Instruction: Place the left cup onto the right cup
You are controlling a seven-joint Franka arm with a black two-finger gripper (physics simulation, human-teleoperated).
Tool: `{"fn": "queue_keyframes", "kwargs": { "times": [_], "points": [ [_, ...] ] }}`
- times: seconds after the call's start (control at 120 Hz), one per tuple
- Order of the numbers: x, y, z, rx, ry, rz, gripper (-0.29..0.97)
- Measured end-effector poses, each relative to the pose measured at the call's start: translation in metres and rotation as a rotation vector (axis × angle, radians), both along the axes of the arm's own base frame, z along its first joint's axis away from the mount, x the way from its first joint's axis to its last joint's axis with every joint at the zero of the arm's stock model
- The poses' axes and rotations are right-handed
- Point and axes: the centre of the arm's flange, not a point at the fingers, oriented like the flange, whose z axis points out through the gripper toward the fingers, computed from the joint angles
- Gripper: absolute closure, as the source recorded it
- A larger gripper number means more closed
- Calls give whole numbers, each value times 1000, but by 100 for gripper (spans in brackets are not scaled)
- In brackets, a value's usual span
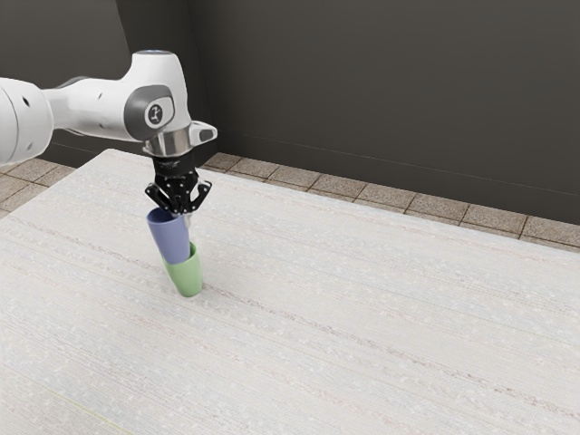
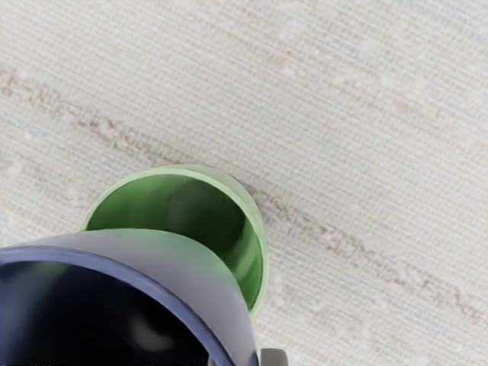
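From the exterior view's left, one white arm reaches over the pale table, ending in one black gripper that points down. There are two cups, one blue and one green, and they are one above the other rather than side by side.

The blue cup hangs directly under the gripper with its mouth up, leaning toward the exterior view's left. The fingers stand close together at its rim and seem to pinch the cup's wall on the side toward the exterior view's right. The contact itself is small and hard to make out.

The blue cup's lower end is not yet inside the green cup, which is just below it and slightly toward the exterior view's right. The green cup rests on the table and stands upright.

In the wrist view the blue cup is close under the hand, with a dark interior. Its wall overlaps the open mouth of the green cup beyond it. The table lies around both cups.

Tiled floor and a dark wall lie behind the table.
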Motion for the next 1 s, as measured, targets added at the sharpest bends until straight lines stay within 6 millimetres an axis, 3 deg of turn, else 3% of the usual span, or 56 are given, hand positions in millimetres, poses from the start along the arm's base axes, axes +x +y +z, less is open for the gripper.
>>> {"fn": "queue_keyframes", "kwargs": {
  "times": [1.0],
  "points": [
    [13, 6, -15, 0, -31, -18, 78]
  ]
}}
